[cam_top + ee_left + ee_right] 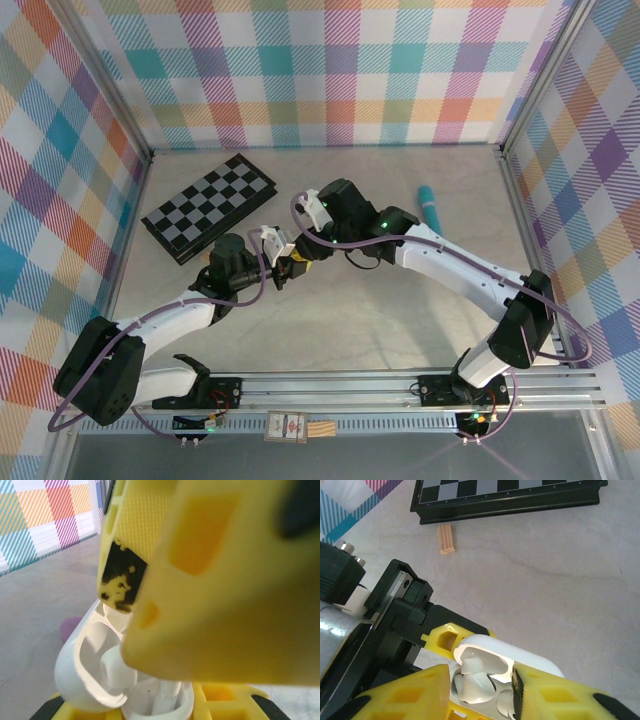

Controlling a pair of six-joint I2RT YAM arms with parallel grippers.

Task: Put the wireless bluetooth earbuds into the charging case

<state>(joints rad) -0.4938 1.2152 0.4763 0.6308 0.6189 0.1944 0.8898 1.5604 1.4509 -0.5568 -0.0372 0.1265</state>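
Within the left hand (150, 711), clamped shut, sits the open case (525, 655); right hand (481, 692), slightly parted, straddles an earbud (474, 679) in its well. Recommend closing the right hand on the earbud to adjust it.

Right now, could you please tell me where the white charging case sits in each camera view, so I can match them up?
Top external: mostly hidden just left of centre, where the left gripper and right gripper meet.
Left wrist: charging case at lower left, lid open.
Right wrist: charging case at bottom centre, lid open.
Shared landmark: the chessboard, upper left in top external, along the top edge in right wrist.
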